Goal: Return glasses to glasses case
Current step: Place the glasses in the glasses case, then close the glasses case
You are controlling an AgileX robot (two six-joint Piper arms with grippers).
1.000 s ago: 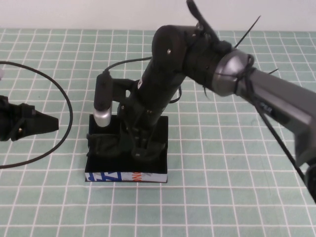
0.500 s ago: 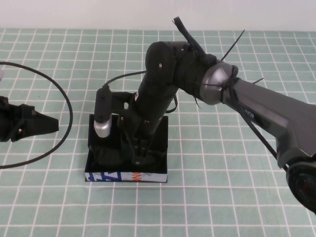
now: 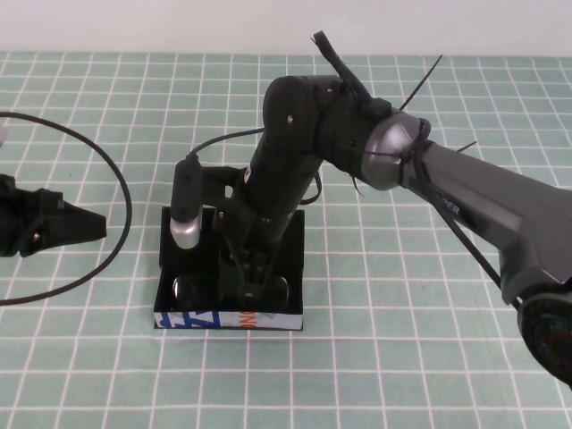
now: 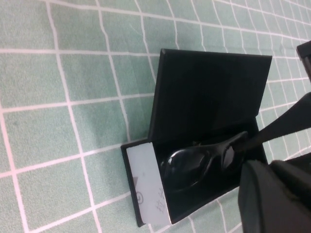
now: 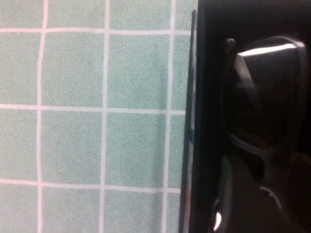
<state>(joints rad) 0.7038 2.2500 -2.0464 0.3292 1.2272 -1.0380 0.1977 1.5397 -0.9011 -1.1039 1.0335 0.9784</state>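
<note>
Green gridded mat [image 3: 402, 295] covers the table. Glasses [image 4: 204, 158] lie inside the open glasses case [image 3: 228, 319], lenses toward its white printed front. R gripper [image 3: 255, 286] is down in the case right over the glasses; its fingers are partly open. L gripper [image 3: 89, 225] sits well apart at the mat's left, fingers pinched together, holding nothing.
</note>
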